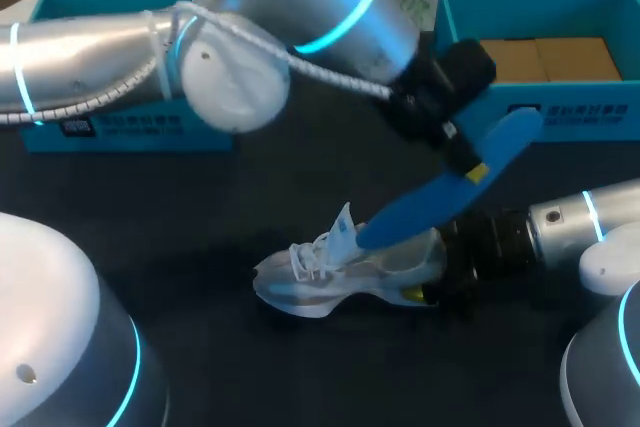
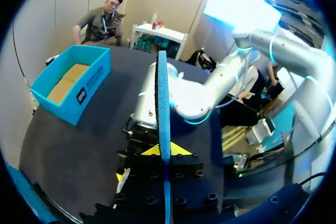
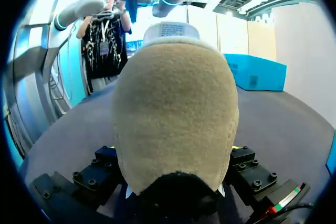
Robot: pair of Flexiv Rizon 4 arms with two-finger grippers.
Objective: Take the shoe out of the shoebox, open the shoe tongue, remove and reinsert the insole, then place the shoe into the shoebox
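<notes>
The shoe (image 1: pixel 340 272) rests near the middle of the surface (image 1: pixel 200 217), outside the open shoebox (image 1: pixel 447 27) at the far right corner. The right hand (image 1: pixel 424 293) is clenched on its heel, probably to keep it from sliding. The left hand (image 1: pixel 474 169) grasps the blue insole (image 1: pixel 430 205) near its middle and slants it down to the shoe's opening — going in or coming out, I cannot tell.
</notes>
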